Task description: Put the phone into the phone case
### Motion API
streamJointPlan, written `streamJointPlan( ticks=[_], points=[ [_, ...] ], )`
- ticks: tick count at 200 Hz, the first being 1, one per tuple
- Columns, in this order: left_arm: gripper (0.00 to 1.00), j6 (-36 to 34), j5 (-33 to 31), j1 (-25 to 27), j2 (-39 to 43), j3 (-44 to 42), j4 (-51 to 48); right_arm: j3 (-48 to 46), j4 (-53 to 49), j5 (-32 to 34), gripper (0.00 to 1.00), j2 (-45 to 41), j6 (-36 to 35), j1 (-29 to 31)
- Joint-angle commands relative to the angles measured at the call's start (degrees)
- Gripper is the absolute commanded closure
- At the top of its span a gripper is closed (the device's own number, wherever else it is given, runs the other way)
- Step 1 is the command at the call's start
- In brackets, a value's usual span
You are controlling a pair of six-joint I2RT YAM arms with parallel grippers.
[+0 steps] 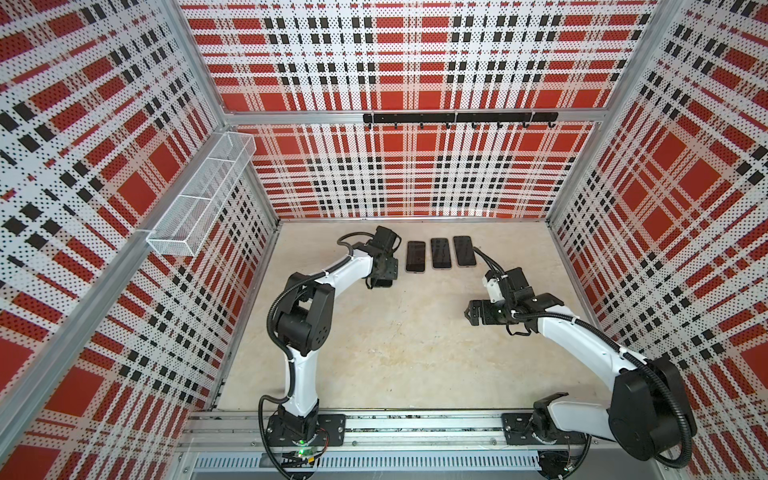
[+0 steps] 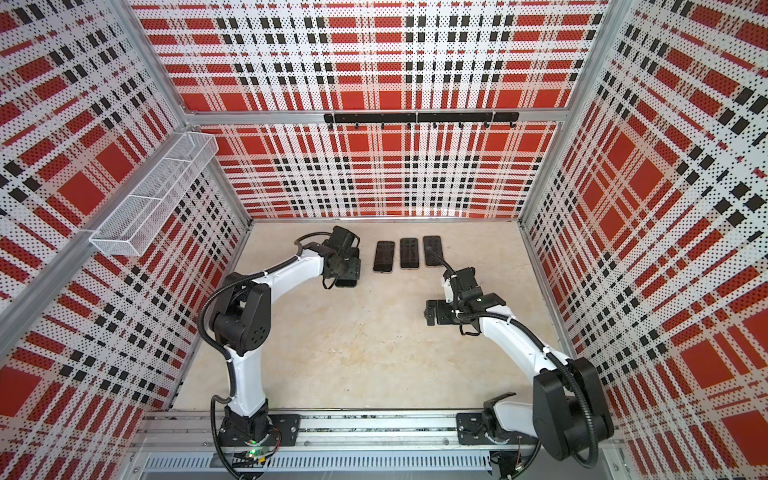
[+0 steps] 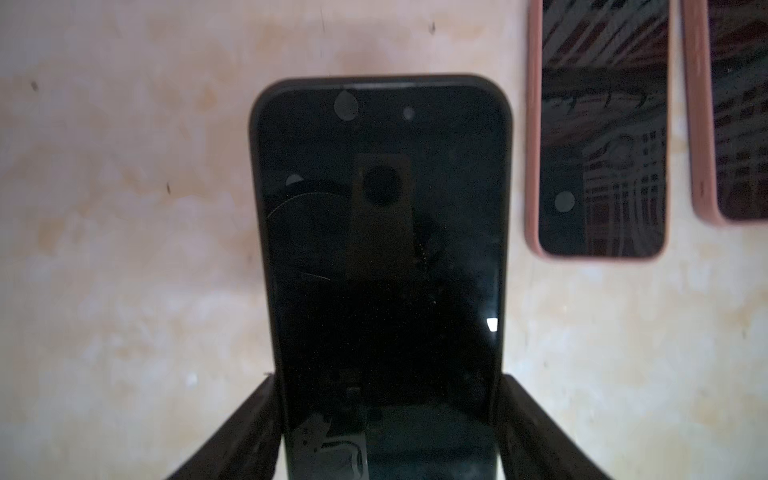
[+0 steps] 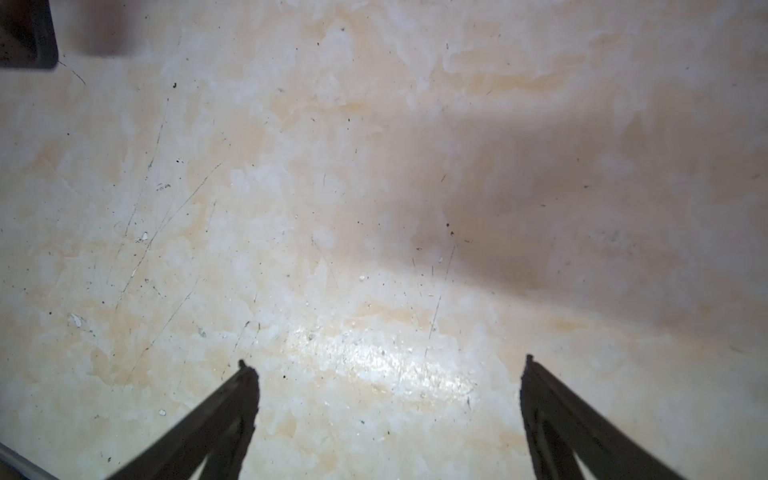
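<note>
A black phone (image 3: 380, 232) is held screen up above the table, with a thick dark rim like a phone case round its edge. My left gripper (image 3: 387, 376) is shut on it, one finger pressed against each long side near its end. In both top views that gripper (image 1: 381, 276) (image 2: 343, 274) points down at the back left, and the arm hides nearly all of the phone. My right gripper (image 4: 386, 361) is open over bare table, with nothing between its fingers; in the top views it (image 1: 469, 311) (image 2: 430, 311) hangs at mid right.
Three more phones in pinkish cases lie side by side at the back (image 1: 415, 256) (image 1: 441, 253) (image 1: 464, 251), just right of my left gripper; two show in the left wrist view (image 3: 598, 137) (image 3: 731, 116). A wire basket (image 1: 199, 195) hangs on the left wall.
</note>
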State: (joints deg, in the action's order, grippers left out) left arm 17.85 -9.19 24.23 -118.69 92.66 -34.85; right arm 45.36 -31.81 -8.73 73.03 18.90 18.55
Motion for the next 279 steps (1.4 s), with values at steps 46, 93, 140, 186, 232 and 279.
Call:
streamJointPlan(
  ticks=[46, 93, 140, 186, 232, 279],
  points=[
    [0.35, -5.78, 5.96, -2.09, -17.18, 19.31, -0.31, -0.8, -0.17, 1.21, 0.0, -3.16, -0.96, -0.73],
    [0.33, -4.39, 6.88, -1.39, -19.34, 20.73, 0.86, -1.13, 0.47, 1.78, 0.0, -2.99, -0.97, -0.97],
    [0.06, -3.41, 5.73, -1.49, -16.51, 19.45, 2.69, -0.24, 0.41, 3.55, 0.0, -4.13, -1.21, -2.42],
    [0.02, -3.59, -4.45, -4.18, 0.09, 6.97, 8.43, -0.05, 4.62, 15.38, 0.0, -10.17, -3.98, -4.43],
    [0.02, -4.23, -21.15, -5.02, 29.71, -27.28, 28.89, -9.68, 21.62, 32.97, 0.0, -15.61, -6.86, -5.42],
    [0.02, -6.46, -32.18, -9.57, 52.78, -55.45, 48.99, -21.4, 45.3, 36.75, 0.0, -14.42, -11.76, -6.9]
  ],
)
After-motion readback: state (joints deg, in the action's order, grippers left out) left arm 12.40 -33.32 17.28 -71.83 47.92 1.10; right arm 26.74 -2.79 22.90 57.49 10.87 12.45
